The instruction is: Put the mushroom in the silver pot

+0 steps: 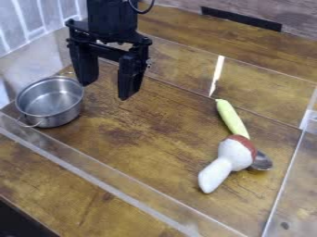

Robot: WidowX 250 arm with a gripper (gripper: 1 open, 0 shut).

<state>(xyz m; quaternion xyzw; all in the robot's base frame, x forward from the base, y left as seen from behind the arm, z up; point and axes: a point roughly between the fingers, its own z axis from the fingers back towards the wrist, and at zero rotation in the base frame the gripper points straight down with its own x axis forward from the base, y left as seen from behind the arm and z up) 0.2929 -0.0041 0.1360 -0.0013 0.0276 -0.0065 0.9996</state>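
Note:
The mushroom lies on its side at the right of the wooden table, white stem toward the front left, reddish-brown cap toward the back right. The silver pot stands at the left, round and shiny, with nothing visible inside. My black gripper hangs over the table just right of the pot, pointing down, its two fingers apart and nothing between them. It is well away from the mushroom.
A metal spoon with a yellow-green handle lies right behind the mushroom, its bowl touching or very near the cap. Clear acrylic walls border the work area at the front and sides.

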